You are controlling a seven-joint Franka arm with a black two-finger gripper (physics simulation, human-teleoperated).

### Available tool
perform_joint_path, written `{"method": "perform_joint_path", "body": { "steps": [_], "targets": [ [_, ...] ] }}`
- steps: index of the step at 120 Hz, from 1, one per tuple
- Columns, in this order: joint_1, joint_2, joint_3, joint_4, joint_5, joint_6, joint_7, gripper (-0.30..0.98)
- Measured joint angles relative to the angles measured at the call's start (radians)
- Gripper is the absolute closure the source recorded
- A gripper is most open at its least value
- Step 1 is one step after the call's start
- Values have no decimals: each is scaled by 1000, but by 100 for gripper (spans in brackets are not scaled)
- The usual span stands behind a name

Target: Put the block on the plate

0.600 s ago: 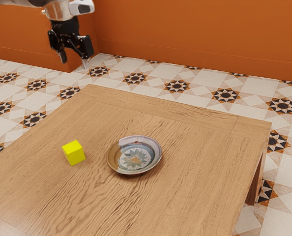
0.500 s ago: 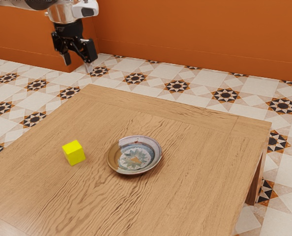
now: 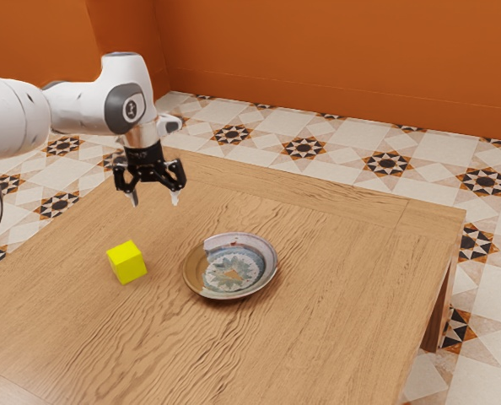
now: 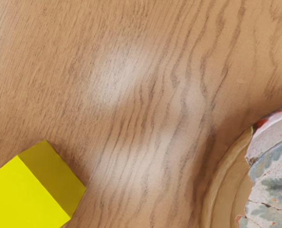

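"Where's the block?"

"The yellow block sits on the tabletop, near the plate but not touching it, toward the exterior view's left. It hasn't budged."

"And the plate?"

"Same spot as half a second ago, lying flat, brown along one side, with a blue-grey flower pattern in the middle. The wrist view has the block and part of the plate, bare wood between them."

"So what changed?"

"The gripper. It was tilted, up by the orange wall; now it hangs over the table, pointing down, raised above the wood."

"Holding anything?"

"No, it's released and empty, its two fingers spread apart."

"And the arm?"

"Much more of the white arm is in the exterior view now, reaching in from the left, above the patterned floor tiles."
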Motion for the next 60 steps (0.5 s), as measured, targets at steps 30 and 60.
{"method": "perform_joint_path", "body": {
  "steps": [30, 60],
  "targets": [
    [2, 54, 3, -17, -38, 134, -194, 0],
    [0, 54, 43, -47, -44, 145, -345, 0]
  ]
}}
